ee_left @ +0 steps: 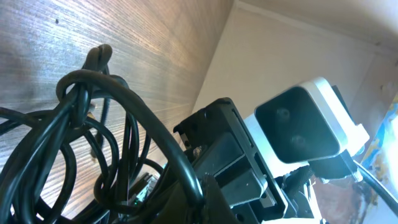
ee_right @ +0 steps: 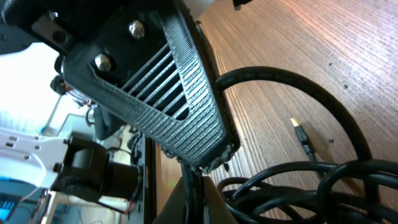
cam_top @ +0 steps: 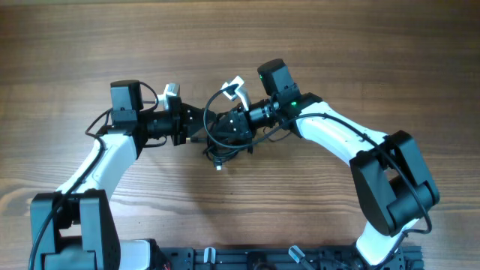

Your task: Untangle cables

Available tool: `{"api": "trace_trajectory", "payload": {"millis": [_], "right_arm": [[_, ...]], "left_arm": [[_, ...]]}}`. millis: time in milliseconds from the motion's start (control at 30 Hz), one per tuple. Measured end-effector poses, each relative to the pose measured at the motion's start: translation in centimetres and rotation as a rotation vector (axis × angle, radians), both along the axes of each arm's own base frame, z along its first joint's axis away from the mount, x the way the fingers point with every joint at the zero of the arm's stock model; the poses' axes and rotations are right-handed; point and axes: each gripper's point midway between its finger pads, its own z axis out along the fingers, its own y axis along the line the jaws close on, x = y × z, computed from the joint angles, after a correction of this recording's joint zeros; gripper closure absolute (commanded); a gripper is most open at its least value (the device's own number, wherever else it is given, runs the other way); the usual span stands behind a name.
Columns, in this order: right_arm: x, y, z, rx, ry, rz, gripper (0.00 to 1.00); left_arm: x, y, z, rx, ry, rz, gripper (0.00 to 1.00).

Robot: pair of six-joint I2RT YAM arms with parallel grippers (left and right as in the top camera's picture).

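Observation:
The cables (cam_top: 222, 139) are a small knotted bundle of thin black cords hanging between my two grippers at the table's middle, with a small plug end (cam_top: 219, 166) dangling below. My left gripper (cam_top: 198, 124) is shut on a strand at the bundle's left side. In the left wrist view the cord (ee_left: 124, 99) loops up from its jaws (ee_left: 198, 194). My right gripper (cam_top: 226, 123) is shut on strands at the bundle's right side. In the right wrist view the strands run between its fingers (ee_right: 194, 200), with loops (ee_right: 323, 180) and a plug (ee_right: 302, 133) over the wood.
The wooden table (cam_top: 360, 52) lies all round. The two grippers nearly touch: the left gripper's ribbed finger (ee_right: 168, 81) fills the right wrist view, and the right wrist camera (ee_left: 305, 124) shows in the left wrist view. A black rail (cam_top: 285, 259) runs along the front edge.

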Motion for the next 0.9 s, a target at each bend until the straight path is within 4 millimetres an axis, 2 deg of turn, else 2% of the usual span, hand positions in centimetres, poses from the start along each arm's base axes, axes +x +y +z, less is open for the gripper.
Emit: {"api": "trace_trajectory", "payload": {"millis": [33, 100, 167, 200, 267, 467, 500, 533, 600, 667, 800, 900], "right_arm": [[0.1, 0.1, 0.2, 0.008, 0.008, -0.007, 0.88], [0.1, 0.1, 0.3, 0.015, 0.033, -0.011, 0.84], [0.6, -0.3, 0.4, 0.016, 0.043, -0.027, 0.76], [0.6, -0.3, 0.4, 0.017, 0.050, -0.028, 0.76], [0.9, -0.6, 0.5, 0.017, 0.055, -0.040, 0.95], [0.6, -0.5, 0.9, 0.040, 0.053, -0.017, 0.96], [0.6, -0.5, 0.9, 0.040, 0.052, -0.017, 0.96], [0.6, -0.6, 0.9, 0.039, 0.055, -0.017, 0.96], [0.6, -0.7, 0.6, 0.026, 0.064, -0.022, 0.96], [1.0, -0.9, 0.3, 0.010, 0.070, -0.046, 0.96], [1.7, -1.5, 1.0, 0.034, 0.125, -0.073, 0.96], [2.5, -2.4, 2.7, 0.102, 0.193, -0.074, 0.96]], "left_arm": [[0.1, 0.1, 0.1, 0.004, -0.020, -0.001, 0.96], [0.2, 0.1, 0.3, 0.010, -0.061, -0.012, 0.96], [0.1, 0.1, 0.3, 0.013, -0.089, -0.027, 0.96], [0.1, 0.0, 0.3, 0.015, -0.098, -0.031, 0.96], [0.0, 0.0, 0.3, 0.016, -0.109, -0.038, 0.96], [0.1, 0.1, 0.2, 0.028, -0.118, -0.033, 0.96], [0.1, 0.1, 0.2, 0.028, -0.118, -0.033, 0.86], [0.1, 0.1, 0.2, 0.028, -0.118, -0.033, 0.68], [0.0, 0.0, 0.3, 0.022, -0.122, -0.039, 0.02], [-0.1, -0.1, 0.7, 0.003, -0.133, -0.053, 0.00], [0.6, -0.3, 2.1, -0.007, -0.291, -0.083, 0.00], [0.1, -0.4, 2.3, -0.013, -0.351, -0.119, 0.00]]}}
